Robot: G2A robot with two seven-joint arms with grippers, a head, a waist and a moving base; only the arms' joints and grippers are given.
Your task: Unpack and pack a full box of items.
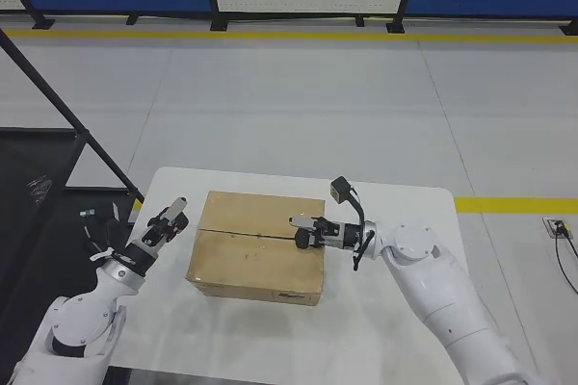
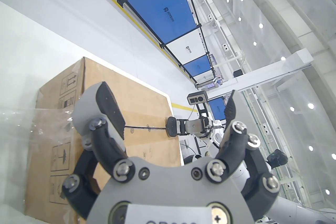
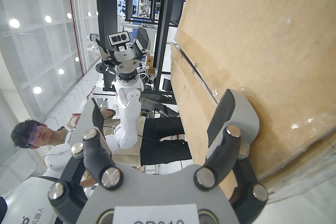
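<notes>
Brown cardboard box [image 1: 258, 245], matte, rectangular, flaps closed along a glossy taped seam, is sitting mid-frame on white desk [image 1: 385, 318]. Right tool [image 1: 302, 232], spread, is lying over the seam. Left tool [image 1: 176, 215], spread, is hovering left of the box.

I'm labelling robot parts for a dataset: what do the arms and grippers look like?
The left gripper and right gripper have grey fingers, black textured pads, black links, silver screws and a white label. The arms are white, each wrist carrying a dark camera.

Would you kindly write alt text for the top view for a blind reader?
A closed brown cardboard box sits on a white table. The open right gripper is at the seam on its top; the open left gripper hangs beside it.
</notes>
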